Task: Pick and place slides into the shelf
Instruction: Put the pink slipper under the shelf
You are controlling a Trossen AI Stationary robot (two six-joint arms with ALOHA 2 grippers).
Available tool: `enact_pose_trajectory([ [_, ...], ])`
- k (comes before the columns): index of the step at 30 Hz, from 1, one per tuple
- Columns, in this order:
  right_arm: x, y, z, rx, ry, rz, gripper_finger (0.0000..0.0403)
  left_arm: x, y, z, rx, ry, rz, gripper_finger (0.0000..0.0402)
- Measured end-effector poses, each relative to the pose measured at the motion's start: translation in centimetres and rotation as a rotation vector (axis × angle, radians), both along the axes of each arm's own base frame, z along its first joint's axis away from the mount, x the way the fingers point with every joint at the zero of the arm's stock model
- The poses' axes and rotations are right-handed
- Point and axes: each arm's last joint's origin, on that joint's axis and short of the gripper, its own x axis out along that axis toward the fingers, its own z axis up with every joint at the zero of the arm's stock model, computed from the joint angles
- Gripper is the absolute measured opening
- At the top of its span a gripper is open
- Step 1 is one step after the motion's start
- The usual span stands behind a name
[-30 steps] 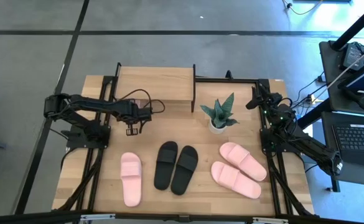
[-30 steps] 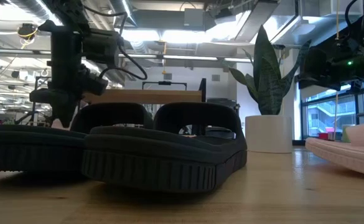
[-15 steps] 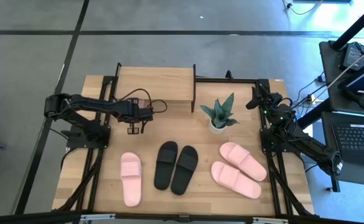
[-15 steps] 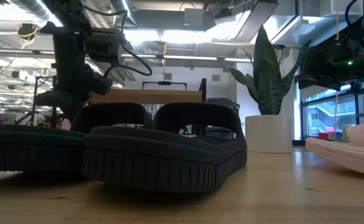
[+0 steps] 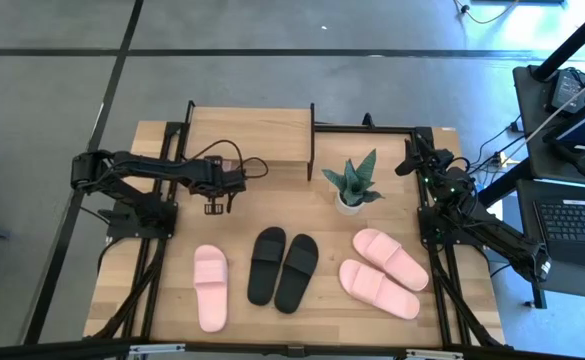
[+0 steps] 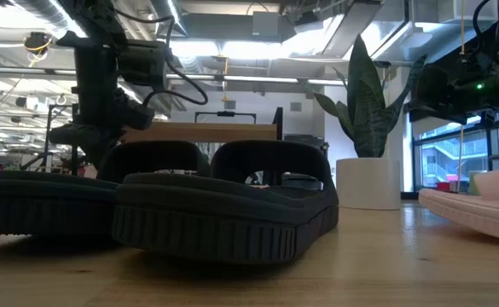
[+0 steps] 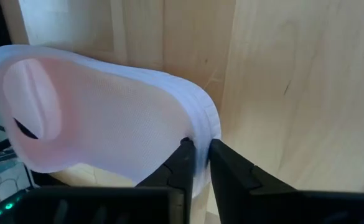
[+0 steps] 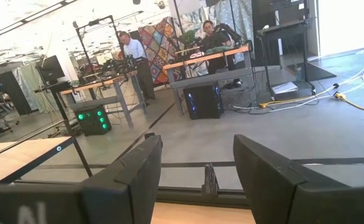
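My left gripper [image 7: 198, 152] stands by the shelf [image 5: 250, 140], shut on a light pink slide [image 7: 101, 124]. In the high view the left gripper [image 5: 215, 205] shows but that slide barely does. One pink slide [image 5: 210, 287] lies near the table's front left. Two black slides [image 5: 282, 268] lie side by side in the middle. Two more pink slides [image 5: 384, 272] lie at the right, all soles down. My right gripper [image 8: 197, 162] hangs open at the table's far right [image 5: 412, 160], pointing level into the room. My left gripper pinches the rim of the pink slide's sole [image 7: 201, 130] between its two fingertips, at the end away from the strap [image 7: 32, 106]. The fingers slant downward. The footbed faces the wrist camera, over light wood boards; whether the slide rests on them I cannot tell.
A potted plant [image 5: 352, 185] stands right of the shelf, between it and the right arm. Black frame rails run along the table's left and right edges. Bare wood lies between the shelf and the row of slides. A laptop [image 5: 577, 220] sits off the table at the right.
My left gripper has turned a little in place beside the shelf. The slides on the table and my right arm have kept still.
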Motion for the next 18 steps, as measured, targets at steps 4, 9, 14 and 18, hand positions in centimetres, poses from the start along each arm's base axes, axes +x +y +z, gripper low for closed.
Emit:
enact_pose_trajectory([
  [4, 0.0, 0.0, 0.0, 0.0, 0.0, 0.0, 0.02, 0.03, -0.08, 0.0, 0.002, 0.001, -0.005, 0.0057],
  [9, 0.0, 0.0, 0.0, 0.0, 0.0, 0.0, 0.02, 0.02, -0.08, 0.0, 0.003, 0.0, -0.001, 0.0067],
  [14, 0.0, 0.0, 0.01, 0.0, -0.001, 0.0, 0.02, -0.13, -0.02, 0.0, 0.005, -0.005, 0.042, 0.0098],
  [18, 0.0, 0.0, 0.0, 0.0, -0.001, 0.0, 0.02, -0.33, -0.07, 0.0, 0.004, 0.011, 0.054, 0.0136],
])
